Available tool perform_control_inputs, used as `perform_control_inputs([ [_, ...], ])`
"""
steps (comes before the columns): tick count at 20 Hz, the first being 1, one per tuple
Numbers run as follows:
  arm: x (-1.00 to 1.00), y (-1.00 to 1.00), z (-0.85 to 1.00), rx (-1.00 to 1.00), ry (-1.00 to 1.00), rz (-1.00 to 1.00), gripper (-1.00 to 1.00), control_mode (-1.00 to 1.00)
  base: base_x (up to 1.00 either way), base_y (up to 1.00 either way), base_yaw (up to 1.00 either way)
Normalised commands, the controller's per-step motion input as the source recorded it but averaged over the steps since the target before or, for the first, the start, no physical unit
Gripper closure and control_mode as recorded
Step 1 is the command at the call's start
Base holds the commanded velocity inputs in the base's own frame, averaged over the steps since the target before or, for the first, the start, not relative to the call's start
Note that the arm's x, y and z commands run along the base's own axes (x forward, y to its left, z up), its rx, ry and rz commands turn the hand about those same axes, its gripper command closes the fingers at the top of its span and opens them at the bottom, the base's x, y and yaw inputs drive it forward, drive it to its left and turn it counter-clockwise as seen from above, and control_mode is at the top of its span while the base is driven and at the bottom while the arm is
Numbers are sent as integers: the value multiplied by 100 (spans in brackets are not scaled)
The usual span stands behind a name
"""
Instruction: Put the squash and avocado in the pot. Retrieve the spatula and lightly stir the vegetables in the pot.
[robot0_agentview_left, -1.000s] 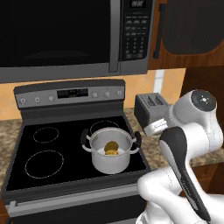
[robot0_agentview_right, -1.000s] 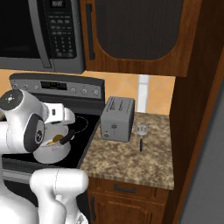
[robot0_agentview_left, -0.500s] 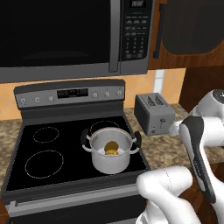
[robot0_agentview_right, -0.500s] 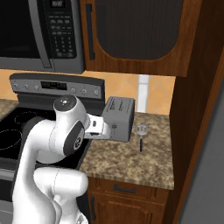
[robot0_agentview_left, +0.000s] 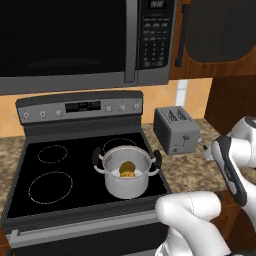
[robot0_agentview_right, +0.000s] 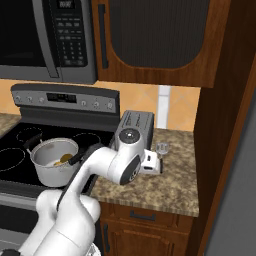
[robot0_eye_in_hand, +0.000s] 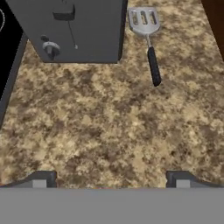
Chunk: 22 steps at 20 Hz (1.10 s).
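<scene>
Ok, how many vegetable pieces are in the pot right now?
2: the yellow squash and the darker avocado touching it, both on the bottom of the pot. Its near wall could hide more.

Our arm reaching over the granite counter (robot0_agentview_right: 170, 182), toaster (robot0_agentview_right: 136, 125) behind, spatula (robot0_agentview_right: 161, 148) at its three o'clock, pot (robot0_agentview_right: 52, 161) at nine.

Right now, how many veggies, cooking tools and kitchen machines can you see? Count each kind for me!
Veggies: 2, the squash and the avocado, both in the pot
Cooking tools: 2, the pot and the spatula
Kitchen machines: 3, the toaster, the stove, the microwave
Total: 7
</scene>
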Motion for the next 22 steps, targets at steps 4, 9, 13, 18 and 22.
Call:
perform_control_inputs([
  [4,34,-49,-14,-1,7,0,-100,-100,0,0,0],
  [9,18,-27,-12,-7,0,0,-100,-100,0,0,0],
  [13,50,-33,-30,-4,0,0,-100,-100,0,0,0],
  [18,46,-26,-24,2,0,2,-100,-100,0,0,0],
  [22,32,-12,0,6,0,5,-100,-100,0,0,0],
])
